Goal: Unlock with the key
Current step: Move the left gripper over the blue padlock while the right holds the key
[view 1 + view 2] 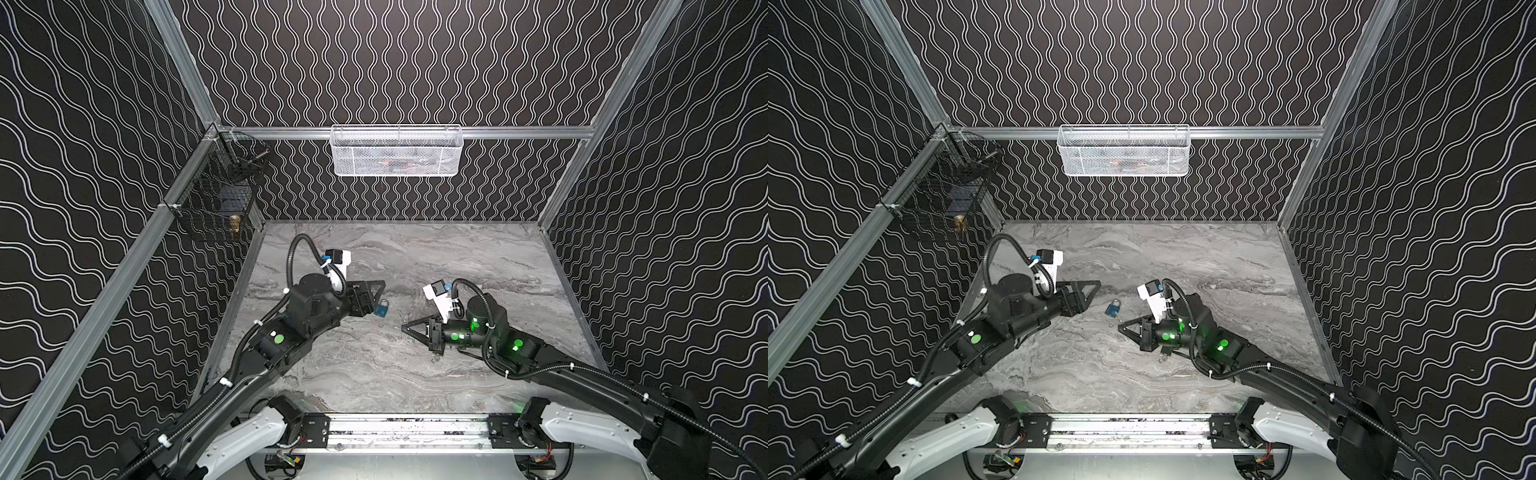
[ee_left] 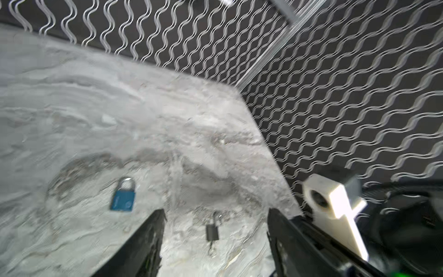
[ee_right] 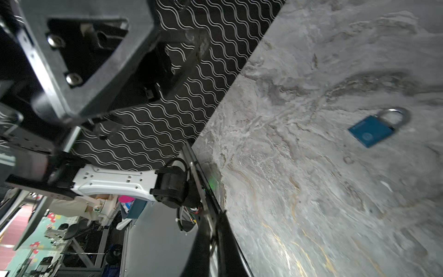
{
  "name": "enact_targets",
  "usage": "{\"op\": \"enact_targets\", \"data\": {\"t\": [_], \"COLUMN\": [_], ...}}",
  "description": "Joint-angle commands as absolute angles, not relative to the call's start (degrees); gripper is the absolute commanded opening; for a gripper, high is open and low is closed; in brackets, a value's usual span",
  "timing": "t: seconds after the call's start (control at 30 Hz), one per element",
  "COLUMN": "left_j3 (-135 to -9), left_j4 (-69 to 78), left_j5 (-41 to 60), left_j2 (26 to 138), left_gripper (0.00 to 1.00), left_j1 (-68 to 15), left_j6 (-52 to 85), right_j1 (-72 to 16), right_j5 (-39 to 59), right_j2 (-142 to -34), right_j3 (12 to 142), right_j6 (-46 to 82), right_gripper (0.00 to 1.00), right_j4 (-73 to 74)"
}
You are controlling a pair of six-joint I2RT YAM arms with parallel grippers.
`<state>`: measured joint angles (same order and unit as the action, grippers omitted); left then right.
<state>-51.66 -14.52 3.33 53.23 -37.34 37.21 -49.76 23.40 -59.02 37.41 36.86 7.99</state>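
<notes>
Black walls with white wavy lines box in the cell, and your grey marbled worktop fills its floor. Two arms reach in from the near edge, the left arm and the right arm. Two baskets hang on the walls: one white mesh basket at the back and one black wire basket on the left side.

Your left pincer stands open, jaws well apart, with nothing held between them. Your right pincer is closed to a point; you cannot tell from these views whether anything is pinched in it.

One blue padlock lies flat between the two pincers, just beside the left one and so nearer that arm. Its long axis runs front to back, shackle toward the back wall (so the keyhole end should face the arms' bases).

One small dark piece with a ring, most likely the key though too blurred to swear to, lies on the worktop close under the right arm's wrist. It is apart from the padlock and about parallel to it. Judged from that, the right arm is better placed for the key and the left for steadying the lock.
</notes>
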Motion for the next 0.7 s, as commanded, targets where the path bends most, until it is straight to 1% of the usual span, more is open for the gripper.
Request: {"op": "enact_targets", "data": {"t": [0.0, 0.17, 0.3, 0.47, 0.67], "left_j3": [-54.3, -57.8, -61.4, -66.3, -73.9], "left_j4": [-24.0, -28.2, -31.4, -34.1, -37.9], "left_j5": [0.1, -2.8, -5.8, -9.7, -8.6], "left_j2": [57.3, 66.1, 74.3, 84.7, 98.6], "left_gripper": [0.74, 0.76, 0.76, 0.76, 0.77], "left_j1": [-37.4, -37.4, -37.4, -37.3, -36.8], "left_j6": [33.6, 30.7, 28.5, 27.7, 26.2], "right_j1": [-49.7, -49.7, -49.5, -47.7, -43.3], "right_j5": [18.7, 13.0, 12.1, 14.5, 21.5], "right_j2": [-57.0, -55.4, -55.8, -56.4, -58.2], "right_j3": [36.6, 37.6, 37.9, 36.7, 36.4], "right_j6": [36.0, 36.3, 37.4, 39.3, 39.5], "right_gripper": [0.0, 0.0, 0.0, 0.0, 0.0], "right_j4": [0.1, -8.7, -12.2, -12.4, -11.6]}}
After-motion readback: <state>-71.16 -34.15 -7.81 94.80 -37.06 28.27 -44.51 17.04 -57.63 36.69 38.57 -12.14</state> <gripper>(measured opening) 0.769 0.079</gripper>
